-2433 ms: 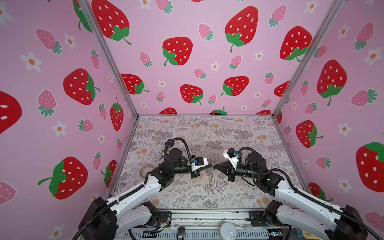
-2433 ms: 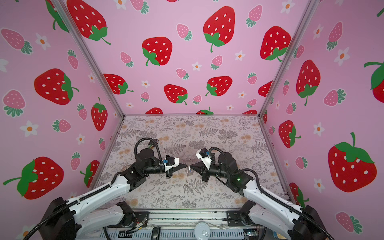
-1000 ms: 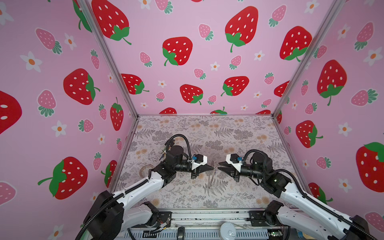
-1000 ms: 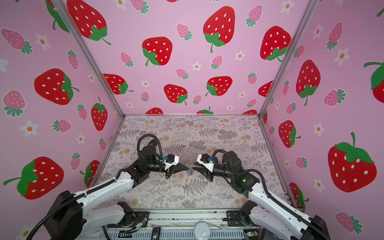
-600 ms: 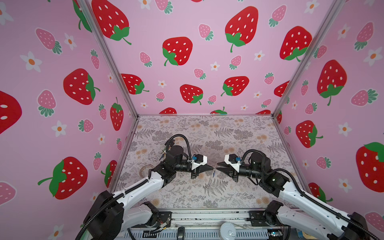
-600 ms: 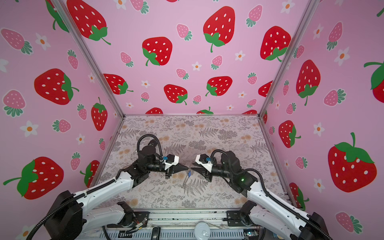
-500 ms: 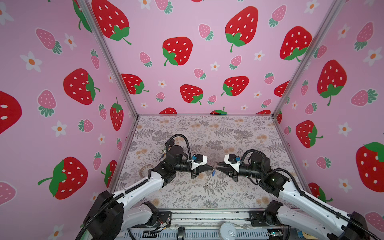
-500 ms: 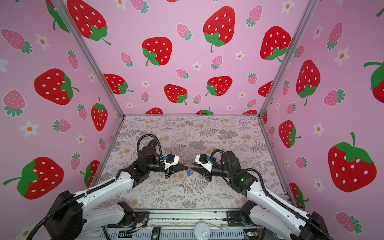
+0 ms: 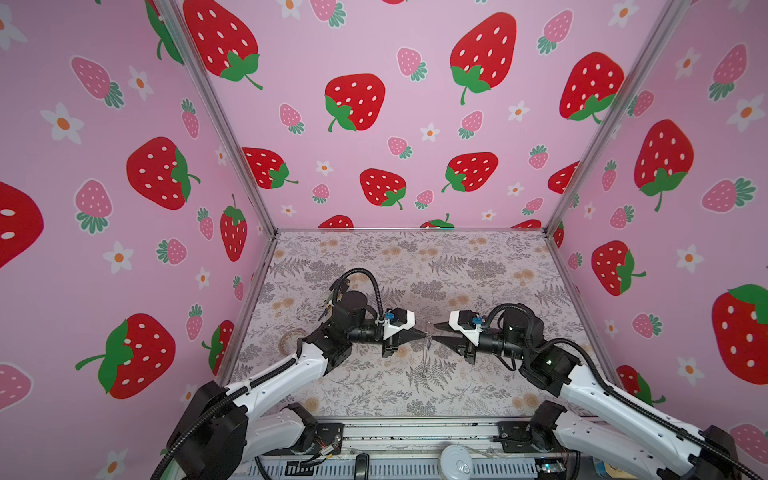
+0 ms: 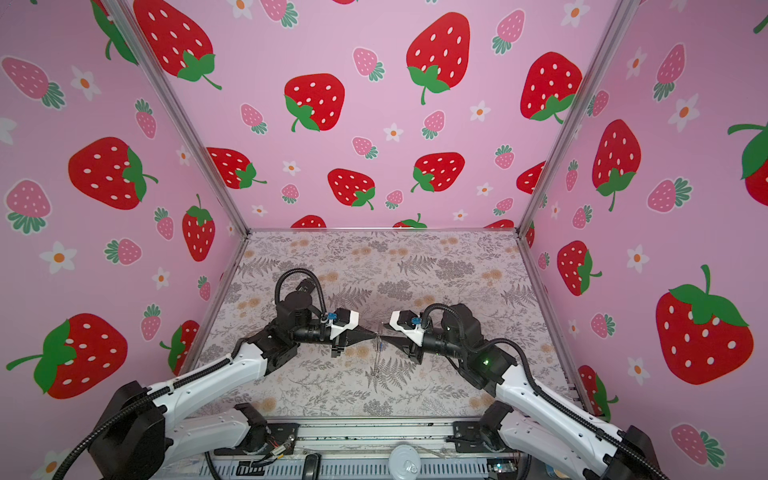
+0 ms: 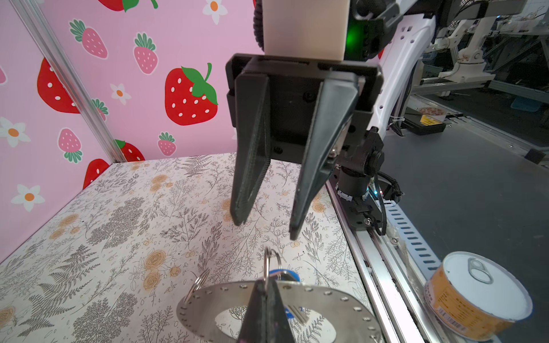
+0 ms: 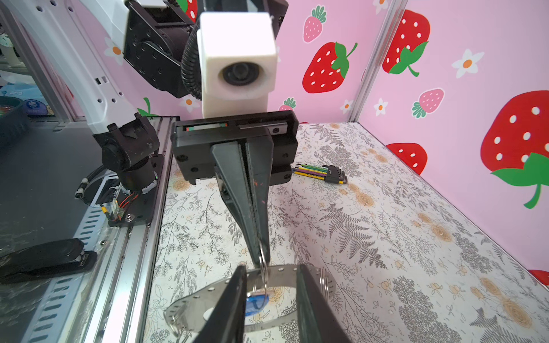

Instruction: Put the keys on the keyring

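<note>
Pulled back slightly toward the right of both top views and levelled since the earliest frame, the right hand [image 11: 265, 227] now faces its partner with jaws parted, holding nothing. Opposite it, the left hand [image 12: 258, 254] is clenched on the small wire loop [image 11: 271, 261]. The keyring [image 11: 326, 300] hangs from that loop over the floral surface [image 11: 148, 222], at bottom centre of the left wrist view. The blue-headed key [image 11: 282, 272] dangles at that same loop, so threading looks done. What seems next is the right hand closing on the loop again.

hex keys [image 12: 322, 173] lying left, far mat [image 9: 415, 257] open
</note>
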`<state>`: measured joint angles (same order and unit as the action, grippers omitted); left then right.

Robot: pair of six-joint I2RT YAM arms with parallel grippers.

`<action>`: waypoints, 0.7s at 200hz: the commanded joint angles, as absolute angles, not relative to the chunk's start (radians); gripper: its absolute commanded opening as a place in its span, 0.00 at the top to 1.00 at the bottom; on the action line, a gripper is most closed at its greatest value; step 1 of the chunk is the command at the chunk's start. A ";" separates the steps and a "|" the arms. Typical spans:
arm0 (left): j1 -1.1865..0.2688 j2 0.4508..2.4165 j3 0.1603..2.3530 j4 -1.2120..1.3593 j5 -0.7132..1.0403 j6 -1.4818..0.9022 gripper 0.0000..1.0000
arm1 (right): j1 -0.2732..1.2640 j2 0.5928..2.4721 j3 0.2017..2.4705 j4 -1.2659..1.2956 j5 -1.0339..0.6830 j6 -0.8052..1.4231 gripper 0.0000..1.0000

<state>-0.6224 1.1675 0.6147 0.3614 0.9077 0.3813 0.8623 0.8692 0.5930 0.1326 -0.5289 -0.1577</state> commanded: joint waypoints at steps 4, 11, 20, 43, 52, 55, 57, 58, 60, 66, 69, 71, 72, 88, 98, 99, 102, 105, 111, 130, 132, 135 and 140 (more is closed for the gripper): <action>-0.621 1.150 0.660 0.372 0.917 0.404 1.00 | 0.879 0.894 0.635 0.122 -0.542 -0.189 0.71; -0.622 1.149 0.660 0.370 0.917 0.405 1.00 | 0.880 0.897 0.635 0.122 -0.539 -0.190 0.72; -0.623 1.149 0.660 0.366 0.917 0.412 1.00 | 0.881 0.899 0.633 0.125 -0.535 -0.192 0.72; -0.623 1.143 0.660 0.362 0.922 0.418 1.00 | 0.881 0.898 0.631 0.119 -0.512 -0.193 0.73; -0.625 1.142 0.657 0.362 0.922 0.419 1.00 | 0.882 0.899 0.632 0.115 -0.505 -0.194 0.72; -0.625 1.140 0.658 0.361 0.922 0.420 1.00 | 0.882 0.899 0.631 0.113 -0.501 -0.196 0.72; -0.625 1.140 0.658 0.361 0.923 0.421 1.00 | 0.882 0.899 0.631 0.113 -0.498 -0.196 0.72; -0.624 1.140 0.658 0.361 0.923 0.421 1.00 | 0.882 0.899 0.632 0.113 -0.498 -0.196 0.72; -0.624 1.141 0.658 0.361 0.925 0.422 1.00 | 0.883 0.899 0.632 0.111 -0.495 -0.196 0.72; -0.624 1.138 0.658 0.359 0.925 0.424 1.00 | 0.883 0.899 0.631 0.109 -0.490 -0.198 0.71; -0.625 1.138 0.658 0.358 0.925 0.426 1.00 | 0.883 0.899 0.631 0.108 -0.489 -0.199 0.71; -0.626 1.138 0.658 0.357 0.925 0.428 1.00 | 0.883 0.899 0.631 0.107 -0.487 -0.200 0.71; -0.626 1.137 0.658 0.357 0.926 0.428 1.00 | 0.883 0.899 0.630 0.107 -0.487 -0.201 0.71; -0.629 1.134 0.658 0.351 0.928 0.438 1.00 | 0.885 0.900 0.630 0.104 -0.475 -0.203 0.71; -0.630 1.131 0.656 0.345 0.925 0.446 1.00 | 0.885 0.902 0.632 0.098 -0.474 -0.208 0.72; -0.630 1.131 0.656 0.344 0.924 0.447 1.00 | 0.885 0.903 0.632 0.098 -0.473 -0.209 0.71; -0.630 1.130 0.657 0.342 0.924 0.449 1.00 | 0.885 0.903 0.633 0.098 -0.474 -0.209 0.72; -0.630 1.130 0.658 0.340 0.923 0.452 1.00 | 0.884 0.904 0.632 0.098 -0.475 -0.208 0.72; -0.632 1.128 0.657 0.338 0.923 0.454 1.00 | 0.884 0.903 0.632 0.097 -0.480 -0.210 0.73; -0.634 1.127 0.656 0.336 0.922 0.463 1.00 | 0.886 0.904 0.632 0.102 -0.490 -0.208 0.76; -0.634 1.127 0.656 0.336 0.922 0.462 1.00 | 0.887 0.903 0.633 0.102 -0.491 -0.207 0.76; -0.634 1.127 0.656 0.336 0.921 0.463 1.00 | 0.887 0.903 0.634 0.102 -0.493 -0.208 0.76; -0.634 1.126 0.656 0.336 0.920 0.463 1.00 | 0.886 0.904 0.634 0.104 -0.496 -0.207 0.77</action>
<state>-0.6266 1.1503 0.6147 0.3309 0.9005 0.4297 0.8814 0.9020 0.6037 0.1051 -0.4835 -0.1852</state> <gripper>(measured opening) 0.050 0.243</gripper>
